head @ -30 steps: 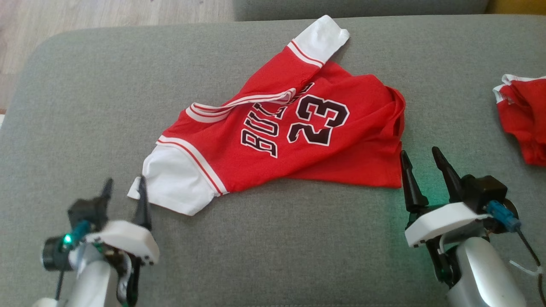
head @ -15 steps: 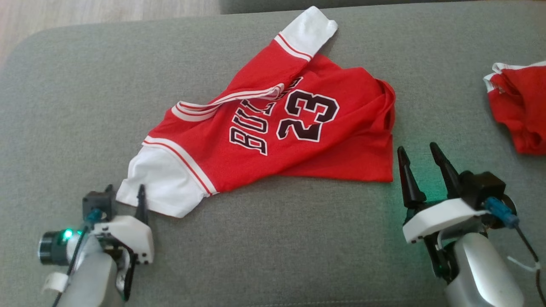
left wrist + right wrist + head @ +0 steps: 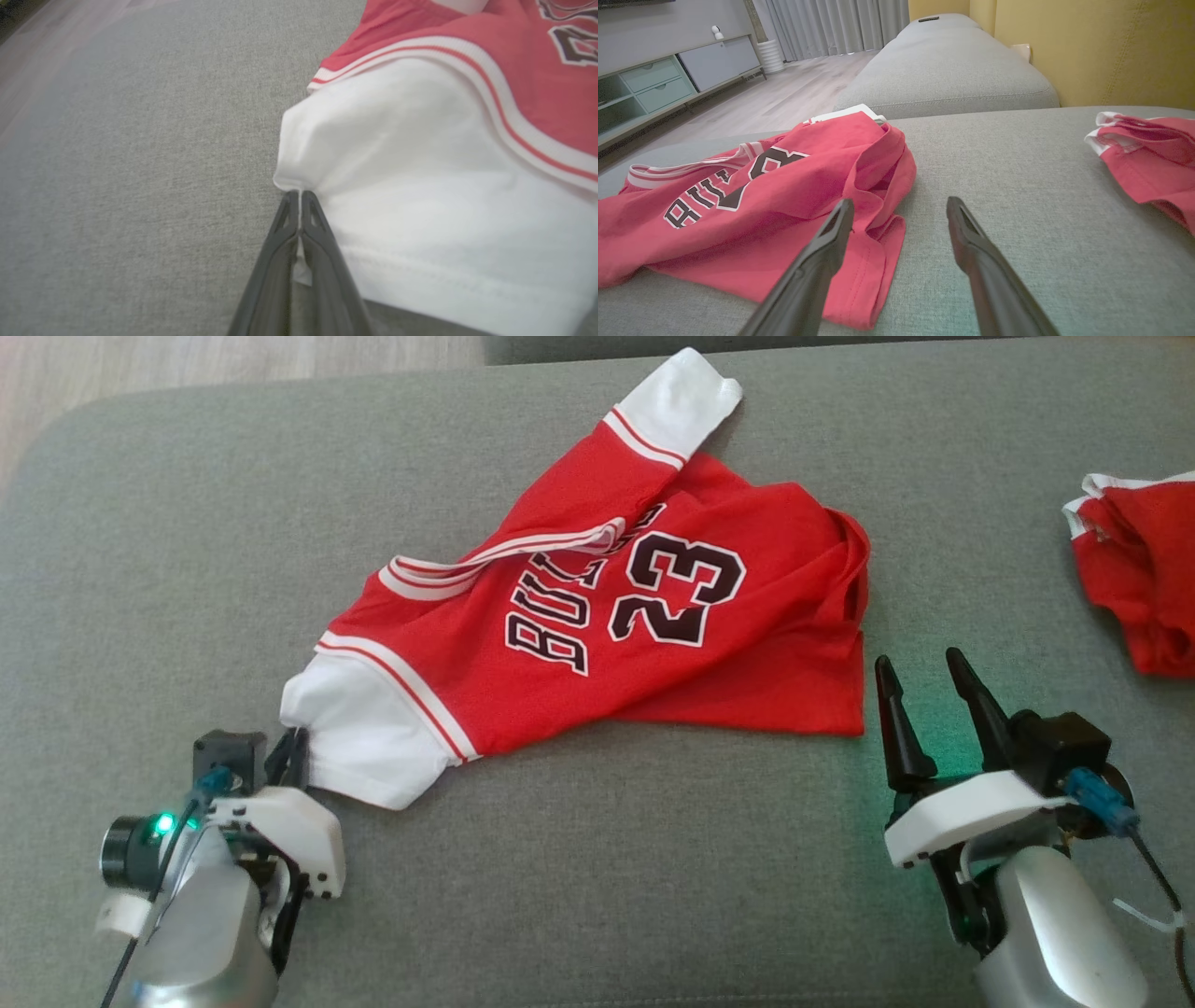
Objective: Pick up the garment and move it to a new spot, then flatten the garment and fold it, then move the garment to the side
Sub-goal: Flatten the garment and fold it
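Note:
The garment (image 3: 597, 625) is a red jersey with white sleeves and the black number 23, lying crumpled on the grey cushion (image 3: 187, 569). My left gripper (image 3: 291, 747) is shut on the edge of the near white sleeve (image 3: 420, 186), with a bit of white cloth pinched between its fingers (image 3: 299, 224). My right gripper (image 3: 920, 677) stands open just right of the garment's lower red corner (image 3: 873, 280), its left finger (image 3: 831, 238) clear of the hem and nothing between the fingers.
A second red garment (image 3: 1134, 583) lies bunched at the cushion's right edge, also in the right wrist view (image 3: 1143, 154). Beyond lies another grey cushion (image 3: 943, 70), a yellow backrest (image 3: 1111, 51) and wood floor (image 3: 784, 93).
My left gripper has gone from open to shut on the white sleeve's edge, and the sleeve has bunched up slightly there. The right gripper has stayed put.

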`<state>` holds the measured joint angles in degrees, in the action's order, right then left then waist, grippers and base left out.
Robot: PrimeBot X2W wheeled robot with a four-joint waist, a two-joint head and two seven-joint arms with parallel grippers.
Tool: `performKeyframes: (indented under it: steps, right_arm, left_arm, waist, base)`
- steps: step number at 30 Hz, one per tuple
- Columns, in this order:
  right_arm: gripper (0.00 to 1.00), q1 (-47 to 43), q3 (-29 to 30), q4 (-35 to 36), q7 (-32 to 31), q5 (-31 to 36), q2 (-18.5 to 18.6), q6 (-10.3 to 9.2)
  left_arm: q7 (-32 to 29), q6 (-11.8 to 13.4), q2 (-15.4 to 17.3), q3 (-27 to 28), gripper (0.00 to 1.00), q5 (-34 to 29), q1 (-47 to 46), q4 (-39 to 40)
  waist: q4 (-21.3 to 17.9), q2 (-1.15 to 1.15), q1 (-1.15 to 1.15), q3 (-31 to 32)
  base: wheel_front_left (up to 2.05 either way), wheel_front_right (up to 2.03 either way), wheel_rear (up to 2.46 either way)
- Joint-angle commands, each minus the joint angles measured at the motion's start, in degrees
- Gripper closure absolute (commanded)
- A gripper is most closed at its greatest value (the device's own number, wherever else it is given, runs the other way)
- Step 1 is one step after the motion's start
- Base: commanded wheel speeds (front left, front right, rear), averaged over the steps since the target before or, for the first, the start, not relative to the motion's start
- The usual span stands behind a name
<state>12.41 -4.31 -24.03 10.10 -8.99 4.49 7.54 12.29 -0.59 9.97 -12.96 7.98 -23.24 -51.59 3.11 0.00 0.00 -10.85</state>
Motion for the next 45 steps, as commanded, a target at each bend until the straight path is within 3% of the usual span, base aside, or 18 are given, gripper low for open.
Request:
performKeyframes:
  steps: [1,6,16,25,32,33,34,35,40,45]
  right_arm:
    - [0.00,1.9,-1.0,1.5,0.7,0.2,-0.3,-0.05]
    - [0.00,1.4,-0.7,1.0,0.4,0.3,-0.3,-0.05]
    - [0.00,0.1,0.4,-3.7,-6.4,-0.2,-1.0,-0.05]
    - [0.00,1.1,1.5,-9.1,-9.6,-2.9,-1.5,-0.05]
    - [0.00,2.5,-1.4,-12.8,-10.8,-7.6,-1.6,-0.05]
    - [0.04,2.6,-2.2,-13.2,-11.0,-8.1,-1.6,-0.05]
    - [0.95,2.8,-2.8,-13.4,-10.9,-8.1,-1.6,-0.05]
    - [1.00,2.9,-3.3,-13.6,-10.7,-8.1,-1.6,-0.05]
    - [1.00,3.4,-5.5,-12.4,-9.5,-8.9,-1.6,-0.05]
    - [1.00,4.3,-10.1,-5.0,-6.1,-11.6,0.8,-0.05]
  left_arm:
    - [0.4,0.1,1.8,1.5,1.00,0.3,-0.9,0.1]
    - [2.5,0.9,1.4,2.6,1.00,1.2,-1.1,5.6]
    - [2.7,2.3,-0.3,5.1,1.00,0.2,5.4,29.5]
    - [2.7,1.9,-1.6,5.5,1.00,-1.0,7.9,34.6]
    - [2.7,1.2,-2.1,5.8,1.00,-1.7,8.1,35.0]
    - [2.7,1.1,-2.2,5.9,1.00,-1.8,8.0,34.8]
    - [2.7,1.0,-2.2,6.0,1.00,-1.9,8.0,34.7]
    - [2.7,1.0,-2.2,6.1,1.00,-2.0,7.9,34.6]
    - [2.7,0.7,-2.0,7.1,1.00,-2.0,7.8,33.9]
    - [2.7,-0.5,-2.6,9.5,1.00,0.4,7.4,34.8]
  waist:
    - [0.3,0.00,0.00,0.2]
    - [1.3,0.00,0.00,1.1]
    - [3.6,0.00,0.00,2.3]
    - [4.4,0.00,0.00,2.0]
    - [4.7,0.00,0.00,1.6]
    - [4.7,0.00,0.00,1.5]
    - [4.6,0.00,0.00,1.5]
    - [4.6,0.00,0.00,1.5]
    - [3.9,0.00,0.00,2.1]
    - [2.6,0.00,0.00,3.3]
  base:
    - [0.00,0.00,0.00]
    - [0.00,0.00,0.00]
    - [0.00,0.00,0.00]
    - [0.00,0.00,0.00]
    - [0.00,0.00,0.00]
    - [0.00,0.00,0.00]
    - [0.00,0.00,0.00]
    - [0.00,0.00,0.00]
    - [0.00,0.00,0.00]
    - [0.00,0.00,0.00]
